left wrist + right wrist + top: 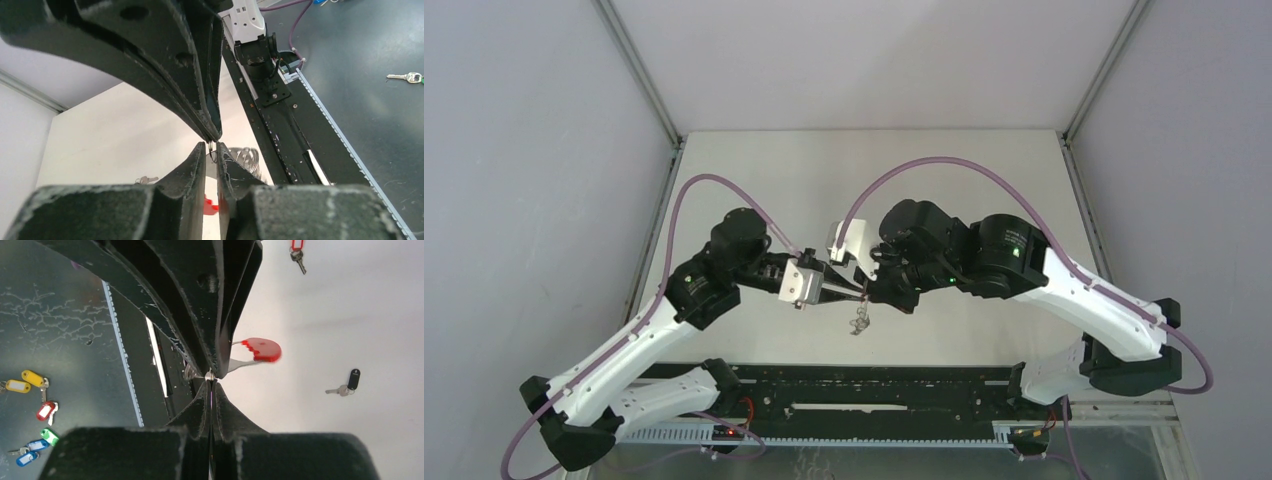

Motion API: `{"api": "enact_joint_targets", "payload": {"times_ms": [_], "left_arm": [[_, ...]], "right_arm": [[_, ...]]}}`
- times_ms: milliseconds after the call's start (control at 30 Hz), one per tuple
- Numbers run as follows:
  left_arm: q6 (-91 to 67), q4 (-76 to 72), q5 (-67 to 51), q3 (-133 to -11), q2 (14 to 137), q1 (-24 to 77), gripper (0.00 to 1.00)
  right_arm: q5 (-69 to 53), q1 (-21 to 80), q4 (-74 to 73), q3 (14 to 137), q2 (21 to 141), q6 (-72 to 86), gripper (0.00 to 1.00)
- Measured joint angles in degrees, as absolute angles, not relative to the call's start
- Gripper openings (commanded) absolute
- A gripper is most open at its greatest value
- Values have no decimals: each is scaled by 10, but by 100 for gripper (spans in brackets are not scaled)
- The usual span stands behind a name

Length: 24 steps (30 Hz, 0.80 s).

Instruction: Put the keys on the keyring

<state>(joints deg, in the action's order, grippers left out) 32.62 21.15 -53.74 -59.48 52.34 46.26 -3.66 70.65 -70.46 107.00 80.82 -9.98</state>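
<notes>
Right gripper [210, 386]: jaws closed tight on the thin wire of the keyring [261, 349], at the point where the two arms meet.
Left gripper [212, 150]: jaws narrowly apart and set tip to tip against the right gripper. A strand of ring wire stands in the gap, and no pinch can be made out.
Keyring: the red arc and silver-grey part jut to one side of the joined tips, and the small metal loops [860, 321] hang below them.
Keys: the red-tagged key [297, 250] and black-headed key [348, 382] lie apart on the table [360, 315], well away from the ring. Neither is threaded.
Step, as judged: securing the ring between both grippers, ahead of any key pick-up.
Next move: it likely calls for one gripper to hold the ring alone, freeing the other for a key, with the ring's opening kept reachable.
Views: only the right wrist shows both keys, while both wrist views show the red arc. The left wrist and top external views show the gap in the left jaws. The top external view shows the hanging loops, but no keys can be discerned there.
</notes>
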Motion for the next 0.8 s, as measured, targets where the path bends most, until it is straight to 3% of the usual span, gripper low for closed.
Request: {"api": "enact_joint_targets", "payload": {"times_ms": [267, 567, 800], "left_arm": [[330, 230, -543, -595, 519, 463, 27], [285, 217, -542, -591, 505, 456, 25], [216, 153, -542, -588, 507, 454, 22]], "right_arm": [[-26, 707, -671, 1027, 785, -98, 0], [-63, 691, -503, 854, 615, -82, 0], [-111, 674, -398, 794, 548, -62, 0]]}}
